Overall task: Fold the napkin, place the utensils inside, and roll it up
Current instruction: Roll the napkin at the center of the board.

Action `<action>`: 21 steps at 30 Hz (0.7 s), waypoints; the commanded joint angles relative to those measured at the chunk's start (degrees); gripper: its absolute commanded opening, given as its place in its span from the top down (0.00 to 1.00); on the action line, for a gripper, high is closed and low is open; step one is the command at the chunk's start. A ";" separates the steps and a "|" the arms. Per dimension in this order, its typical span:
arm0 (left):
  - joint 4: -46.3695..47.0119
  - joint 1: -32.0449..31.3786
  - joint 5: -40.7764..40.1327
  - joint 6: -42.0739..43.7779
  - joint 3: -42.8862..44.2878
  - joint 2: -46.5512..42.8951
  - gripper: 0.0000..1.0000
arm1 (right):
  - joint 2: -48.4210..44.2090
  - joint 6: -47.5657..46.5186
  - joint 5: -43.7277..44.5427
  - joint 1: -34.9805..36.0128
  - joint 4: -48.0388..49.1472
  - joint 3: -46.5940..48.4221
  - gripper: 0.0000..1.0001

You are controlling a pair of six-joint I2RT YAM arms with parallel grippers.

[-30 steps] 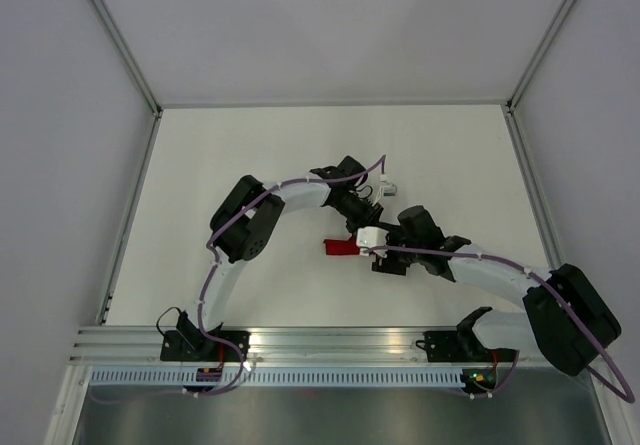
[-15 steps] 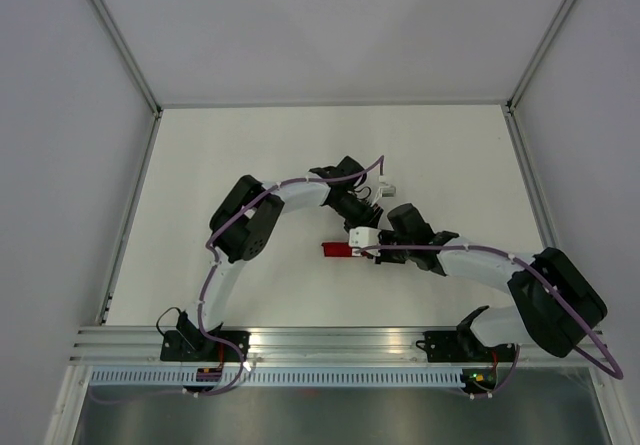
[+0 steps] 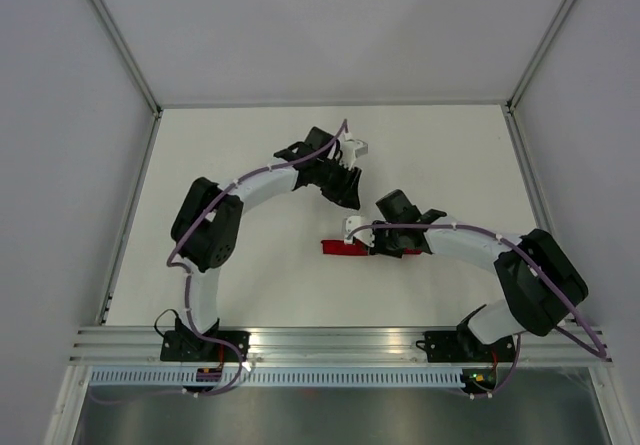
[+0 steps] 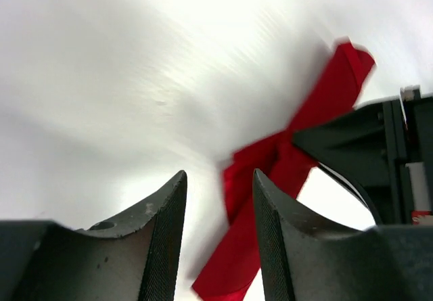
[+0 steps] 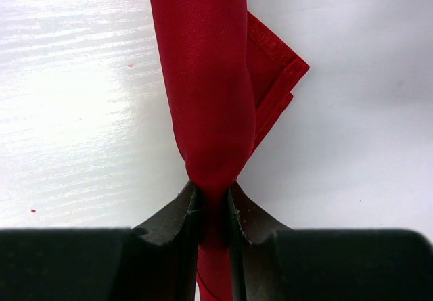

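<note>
napkin (image 5: pixel 210 78): red, rolled tight | right pincer (image 5: pixel 211 198): pinching roll

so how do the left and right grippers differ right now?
Grip: the right gripper is shut on the rolled napkin; the left gripper is open, nothing between its fingers.
Position: the right gripper is at the napkin; the left gripper is apart from it, farther from the arm bases across the table.
Shared: black fingers, napkin in both wrist views.
</note>
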 commanded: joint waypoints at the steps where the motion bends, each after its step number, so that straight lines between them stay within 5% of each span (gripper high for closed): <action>1: 6.17 2.17 -10.84 -8.02 -2.11 -9.07 0.52 | 4.02 3.33 -2.16 -0.11 -10.25 3.19 0.78; 12: 5.46 3.40 -35.28 -26.39 -18.09 -29.12 0.48 | 14.40 11.77 -7.17 -3.44 -16.59 14.25 0.78; 21: 20.93 1.04 -36.17 -40.46 -41.40 -39.68 0.47 | 24.15 18.62 -11.38 -5.12 -19.49 21.72 0.78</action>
